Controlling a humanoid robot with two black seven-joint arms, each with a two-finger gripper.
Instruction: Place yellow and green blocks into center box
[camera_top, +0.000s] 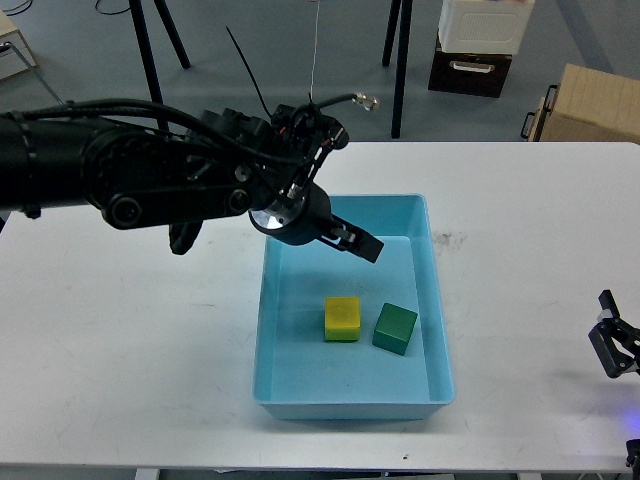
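Observation:
A light blue box (438, 330) stands in the middle of the white table. Inside it a yellow block (342, 318) and a green block (395, 328) lie side by side on the floor, the green one to the right and slightly turned. My left gripper (358, 243) hangs above the far part of the box, well clear of both blocks, empty, its fingers apart. My right gripper (612, 345) is at the right edge of the view, well above the table, only partly in view.
The bulky black left arm (150, 185) with loose cables spans the table's left half. Beyond the table's far edge are stand legs (400, 70), a dark crate (470, 70) and a cardboard box (590, 105).

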